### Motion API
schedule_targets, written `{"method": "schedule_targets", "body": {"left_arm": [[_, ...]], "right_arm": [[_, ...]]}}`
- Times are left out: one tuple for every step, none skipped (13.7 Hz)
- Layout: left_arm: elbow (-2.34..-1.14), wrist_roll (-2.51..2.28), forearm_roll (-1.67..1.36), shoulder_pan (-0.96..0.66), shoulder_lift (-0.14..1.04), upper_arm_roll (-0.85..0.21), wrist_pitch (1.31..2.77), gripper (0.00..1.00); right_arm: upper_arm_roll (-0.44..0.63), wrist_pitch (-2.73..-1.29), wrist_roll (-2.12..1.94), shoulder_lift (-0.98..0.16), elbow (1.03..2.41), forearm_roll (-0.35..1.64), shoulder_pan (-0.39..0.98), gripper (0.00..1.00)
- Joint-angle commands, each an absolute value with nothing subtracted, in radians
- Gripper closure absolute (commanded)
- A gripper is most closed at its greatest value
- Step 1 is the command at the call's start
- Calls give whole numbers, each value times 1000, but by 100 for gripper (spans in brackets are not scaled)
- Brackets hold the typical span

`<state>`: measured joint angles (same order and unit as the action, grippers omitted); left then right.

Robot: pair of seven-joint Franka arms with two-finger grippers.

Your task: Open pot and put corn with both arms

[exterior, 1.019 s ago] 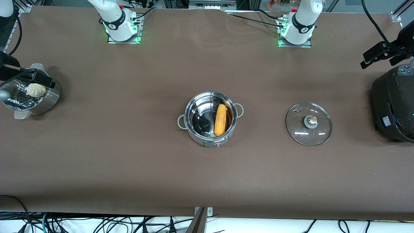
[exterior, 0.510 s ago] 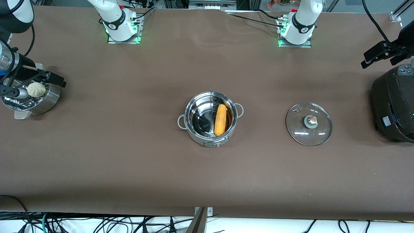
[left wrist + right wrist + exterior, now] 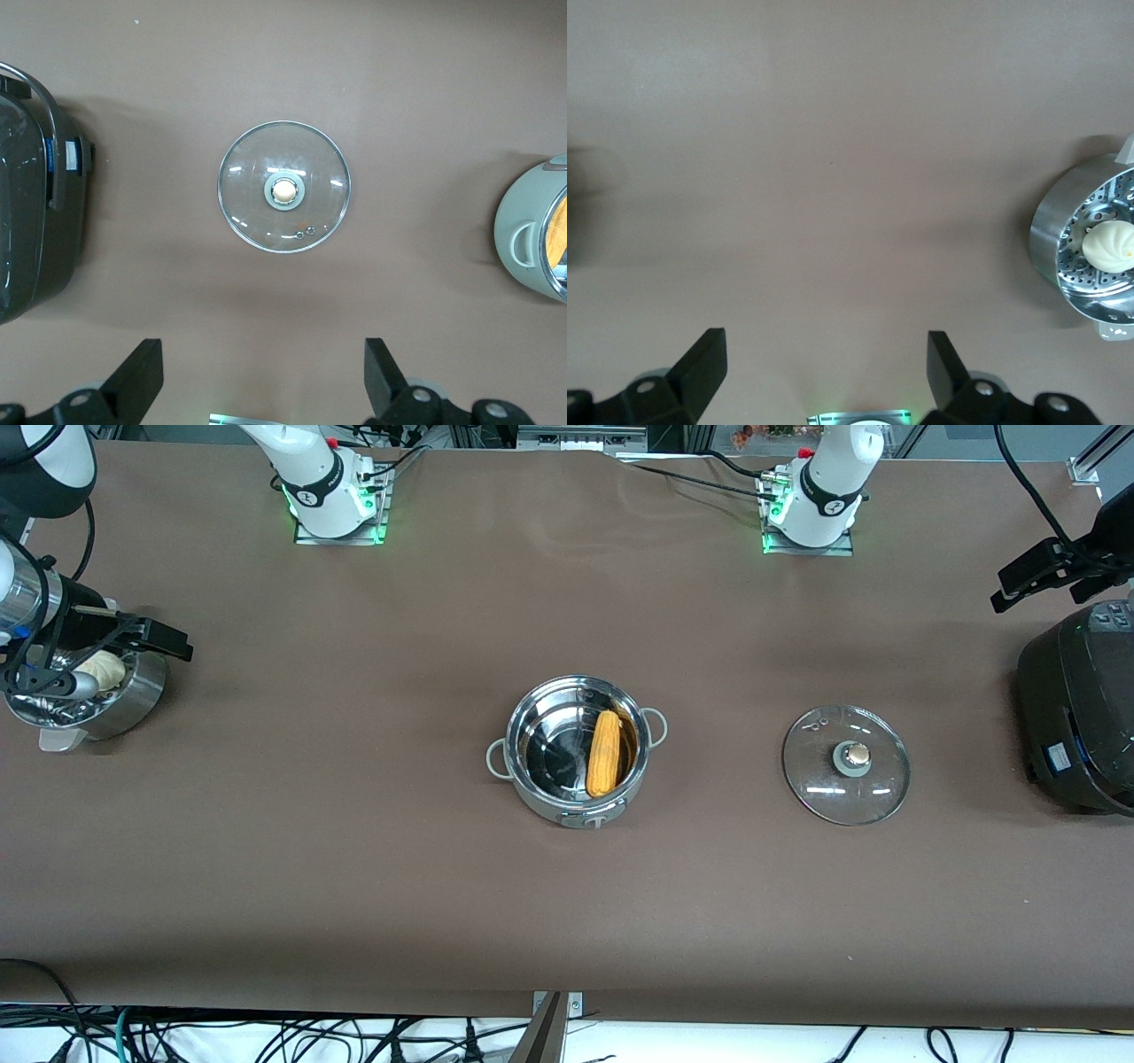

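The steel pot (image 3: 547, 749) stands open in the middle of the table. The yellow-orange corn (image 3: 605, 753) lies inside it, against the wall toward the left arm's end. The glass lid (image 3: 846, 763) with its brass knob lies flat on the table beside the pot, toward the left arm's end; it also shows in the left wrist view (image 3: 283, 188). The pot's edge (image 3: 530, 243) shows there too. My left gripper (image 3: 1044, 576) is open and empty, up over bare table beside the black cooker; its own view (image 3: 263, 376) shows the jaws spread wide. My right gripper (image 3: 146, 639) is open and empty high over bare table beside the steamer bowl, jaws spread wide in its own view (image 3: 826, 367).
A perforated steel steamer bowl (image 3: 142, 691) with a pale bun (image 3: 104, 666) stands at the right arm's end; the right wrist view shows the bowl (image 3: 1050, 232) and bun (image 3: 1109, 245). A large black cooker (image 3: 1076, 717) stands at the left arm's end, also in the left wrist view (image 3: 31, 221).
My right arm has swung farther across the steamer bowl in the front view and now covers part of the bun. The left gripper, pot, corn and lid have not moved.
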<state>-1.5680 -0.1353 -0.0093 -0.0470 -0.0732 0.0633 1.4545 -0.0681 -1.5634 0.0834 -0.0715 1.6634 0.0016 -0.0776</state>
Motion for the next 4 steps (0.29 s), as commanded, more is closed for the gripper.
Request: {"method": "schedule_targets", "body": {"left_arm": [[-1536,-141,-6,-40,-58,60,1431,0],[-1534,-141,-6,-40,-58,60,1430,0],[-1534,-141,-6,-40,-58,60,1428,0],[-1535,-141,-6,-40,-58,60,1428,0]], "right_arm": [[-64,-1539,63,-84,1632,12,-80,0],[-66,-1539,66,-84,1632,12,-80,0],[-66,-1539,66,-84,1632,9,-80,0],[-66,-1540,66,-86,1631,9,-78,0]]}}
